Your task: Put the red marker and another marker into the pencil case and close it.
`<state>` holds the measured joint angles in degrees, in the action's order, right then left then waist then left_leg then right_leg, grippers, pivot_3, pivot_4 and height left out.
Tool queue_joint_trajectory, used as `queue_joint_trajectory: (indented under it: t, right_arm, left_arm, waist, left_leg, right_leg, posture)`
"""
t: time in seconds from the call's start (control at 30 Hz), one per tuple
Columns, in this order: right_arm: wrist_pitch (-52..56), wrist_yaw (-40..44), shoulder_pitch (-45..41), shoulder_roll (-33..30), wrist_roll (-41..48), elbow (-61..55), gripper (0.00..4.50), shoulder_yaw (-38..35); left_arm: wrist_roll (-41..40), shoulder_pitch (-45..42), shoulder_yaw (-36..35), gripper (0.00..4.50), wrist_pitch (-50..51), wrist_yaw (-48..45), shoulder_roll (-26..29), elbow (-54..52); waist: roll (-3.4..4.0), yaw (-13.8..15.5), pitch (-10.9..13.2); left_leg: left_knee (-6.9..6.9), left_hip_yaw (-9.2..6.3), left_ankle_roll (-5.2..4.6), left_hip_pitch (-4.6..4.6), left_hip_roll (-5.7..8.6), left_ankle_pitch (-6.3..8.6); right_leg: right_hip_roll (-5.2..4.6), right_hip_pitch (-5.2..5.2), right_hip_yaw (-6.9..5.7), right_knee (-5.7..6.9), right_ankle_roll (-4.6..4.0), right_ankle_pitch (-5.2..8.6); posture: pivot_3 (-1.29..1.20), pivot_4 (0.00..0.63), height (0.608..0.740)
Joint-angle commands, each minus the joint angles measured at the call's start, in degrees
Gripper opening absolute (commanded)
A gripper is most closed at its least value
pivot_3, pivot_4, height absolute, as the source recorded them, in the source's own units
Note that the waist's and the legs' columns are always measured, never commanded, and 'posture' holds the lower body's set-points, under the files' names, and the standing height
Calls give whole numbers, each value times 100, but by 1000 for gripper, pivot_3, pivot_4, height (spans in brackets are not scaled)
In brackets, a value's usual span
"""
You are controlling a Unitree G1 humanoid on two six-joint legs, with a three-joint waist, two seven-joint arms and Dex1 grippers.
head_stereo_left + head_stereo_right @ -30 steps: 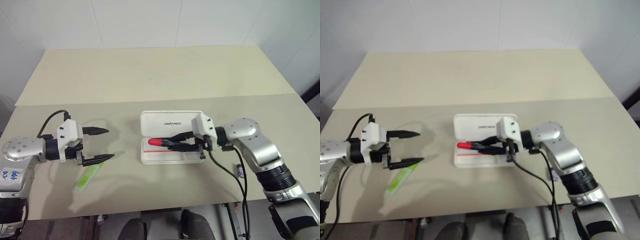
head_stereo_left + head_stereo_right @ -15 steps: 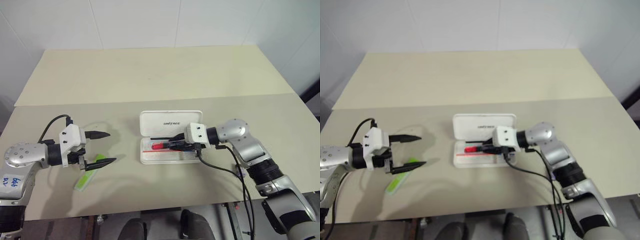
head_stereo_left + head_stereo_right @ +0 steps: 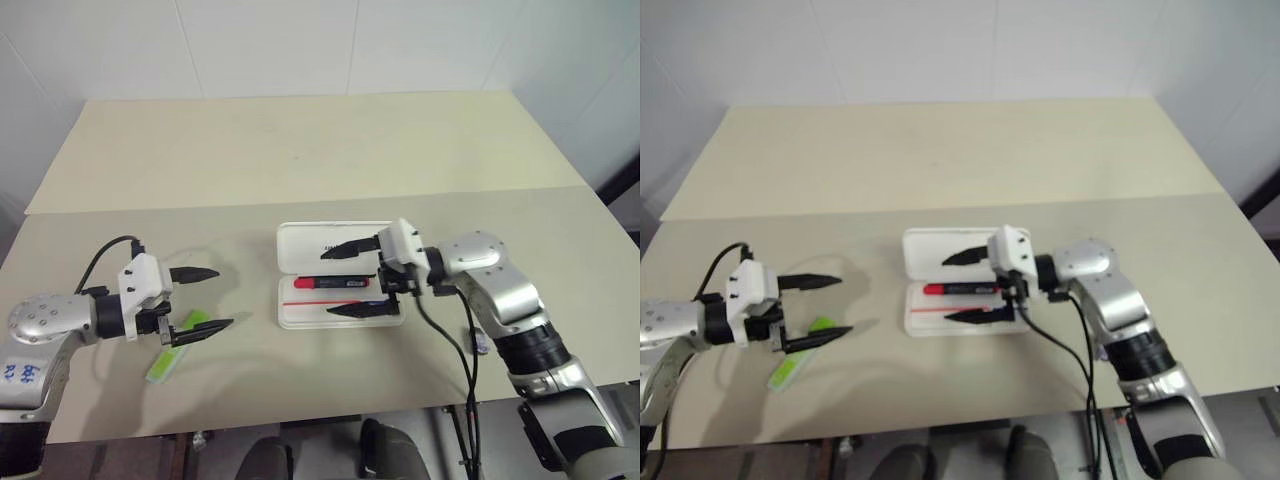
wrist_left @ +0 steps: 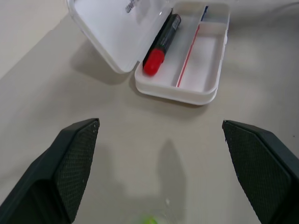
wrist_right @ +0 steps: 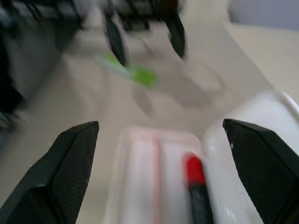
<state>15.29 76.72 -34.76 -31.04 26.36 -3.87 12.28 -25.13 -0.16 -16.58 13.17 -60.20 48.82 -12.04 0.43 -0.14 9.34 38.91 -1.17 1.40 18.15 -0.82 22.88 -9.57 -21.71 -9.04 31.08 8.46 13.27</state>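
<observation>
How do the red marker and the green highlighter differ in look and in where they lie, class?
The red marker is slim, with a dark body and a red cap; the green highlighter is flat, chunky and light green. The red marker lies inside the open pencil case, while the green highlighter lies on the table below the left hand. Neither is held: both hands are open.

text: none legible | pencil case (image 3: 330,245) lid lettering: too small to read

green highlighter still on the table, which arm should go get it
Left. The left end effector is open and hovers right over the green highlighter, one finger tip crossing above it. The right end effector, also open, is over the pencil case, where the red marker already lies.
</observation>
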Motion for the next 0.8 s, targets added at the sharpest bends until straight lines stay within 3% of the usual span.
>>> queue_joint_trajectory:
  t: [0.03,0.33,0.6,0.8]
  right_arm:
    - [299,213,206,-346,505,-560,4484,-438]
    - [48,390,906,-1110,620,-712,4484,-1266]
    - [-1002,1357,1060,-1744,271,-13,4484,-1273]
    - [-1271,1388,977,-1798,271,199,4484,-1237]
  left_arm:
    - [-276,458,-653,4500,-17,469,-379,-459]
    - [232,1886,-1300,4500,-610,1354,-1276,-665]
    - [697,2404,-945,4500,-1172,1874,-2069,-148]
    - [971,2385,-645,4500,-1448,2168,-2362,330]
  waist:
    - [0,0,0]
    - [-6,20,-3]
    - [-18,14,-10]
    - [-2,50,-20]
  left_leg:
    - [1,2,0,0,0,6]
    - [9,25,-5,-4,-3,26]
    - [11,40,-22,-9,-7,39]
    - [16,42,-28,-17,-8,42]
  right_leg:
    - [0,0,0,-1,0,0]
    - [0,0,1,-12,-2,1]
    - [0,8,1,-20,-8,2]
    - [0,11,2,-20,-10,2]
  posture:
    - [0,150,740]
    - [0,150,740]
    - [0,150,740]
    - [0,150,740]
